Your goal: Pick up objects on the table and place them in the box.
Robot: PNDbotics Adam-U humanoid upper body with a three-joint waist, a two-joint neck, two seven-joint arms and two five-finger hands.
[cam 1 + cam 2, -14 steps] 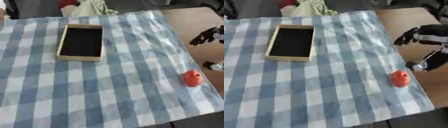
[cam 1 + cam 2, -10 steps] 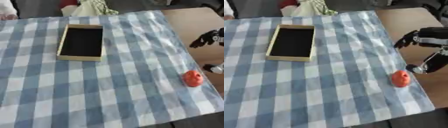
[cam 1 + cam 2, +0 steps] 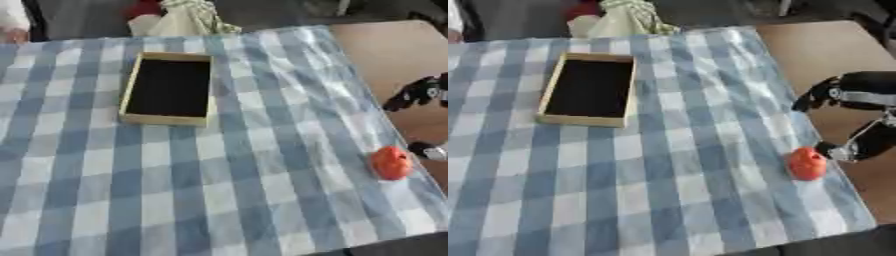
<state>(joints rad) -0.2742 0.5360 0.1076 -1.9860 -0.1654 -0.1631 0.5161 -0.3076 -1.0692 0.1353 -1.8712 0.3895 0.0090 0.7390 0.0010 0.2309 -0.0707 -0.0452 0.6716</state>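
A small orange-red object point(image 3: 807, 163) lies on the blue-and-white checked cloth point(image 3: 667, 165), close to its right edge. A flat wooden box point(image 3: 590, 90) with a dark inside sits open-topped at the far left of the middle, and nothing shows in it. My right hand point(image 3: 857, 93) comes in from the right edge, black and open. Its fingers point(image 3: 814, 98) are spread above the object and its thumb point(image 3: 838, 150) sits just right of the object, seemingly not touching it. My left hand shows in no view.
Bare brown tabletop point(image 3: 824, 47) lies right of the cloth. A bundle of green-and-white fabric point(image 3: 627, 17) and something red point(image 3: 584, 7) sit at the far edge behind the box. The cloth's front edge runs along the bottom right.
My right hand has come down and nearer to the orange-red object, its thumb now close beside it. The object and the box have stayed put.
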